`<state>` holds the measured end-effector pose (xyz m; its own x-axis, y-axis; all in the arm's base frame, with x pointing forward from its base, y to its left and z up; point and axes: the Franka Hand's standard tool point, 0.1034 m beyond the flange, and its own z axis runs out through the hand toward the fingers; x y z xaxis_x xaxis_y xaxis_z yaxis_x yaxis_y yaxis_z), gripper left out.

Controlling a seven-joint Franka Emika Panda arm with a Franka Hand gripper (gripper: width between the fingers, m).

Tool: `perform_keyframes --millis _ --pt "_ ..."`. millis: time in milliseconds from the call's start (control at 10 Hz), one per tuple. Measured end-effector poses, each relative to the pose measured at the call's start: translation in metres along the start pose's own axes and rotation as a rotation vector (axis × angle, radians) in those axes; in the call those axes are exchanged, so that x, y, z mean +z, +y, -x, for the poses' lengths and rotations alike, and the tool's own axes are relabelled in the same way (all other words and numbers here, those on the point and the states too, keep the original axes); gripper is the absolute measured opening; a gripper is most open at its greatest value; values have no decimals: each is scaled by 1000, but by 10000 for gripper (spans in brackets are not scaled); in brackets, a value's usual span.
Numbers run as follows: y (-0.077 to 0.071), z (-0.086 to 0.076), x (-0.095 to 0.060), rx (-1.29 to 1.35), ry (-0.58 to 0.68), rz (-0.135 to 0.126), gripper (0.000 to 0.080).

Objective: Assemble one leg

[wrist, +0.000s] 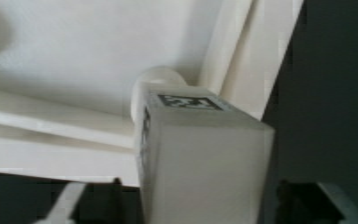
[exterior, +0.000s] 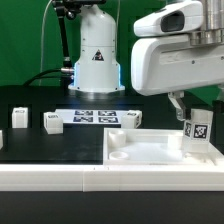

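Observation:
My gripper point(exterior: 191, 120) is open around a leg point(exterior: 196, 133), a small white post with a black-and-white tag facing the camera. The leg is upright at the near right corner of the large white tray-like piece point(exterior: 150, 152), in the exterior view's right. In the wrist view the leg point(wrist: 202, 155) fills the space between my dark fingers point(wrist: 318, 203), its tag end pointing at a recessed corner of the tray-like piece point(wrist: 87, 90). I cannot tell whether the leg touches the corner.
Three more white legs stand on the black table: two at the exterior view's left point(exterior: 20, 117) point(exterior: 52, 122) and one behind the tray-like piece point(exterior: 131, 119). The marker board point(exterior: 95, 116) lies in front of the arm's base point(exterior: 97, 60).

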<state>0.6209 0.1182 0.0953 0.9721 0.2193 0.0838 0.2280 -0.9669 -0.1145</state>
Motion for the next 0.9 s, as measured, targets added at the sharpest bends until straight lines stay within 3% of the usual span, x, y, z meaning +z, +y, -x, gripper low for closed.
perform_keyframes --millis 100,600,800,900 --pt "0 -1 -1 0 2 0 291" --pt "0 -1 0 17 1 0 294" --pt "-2 0 0 209 -1 -23 294" --pt "-2 -2 1 267 13 -22 294"
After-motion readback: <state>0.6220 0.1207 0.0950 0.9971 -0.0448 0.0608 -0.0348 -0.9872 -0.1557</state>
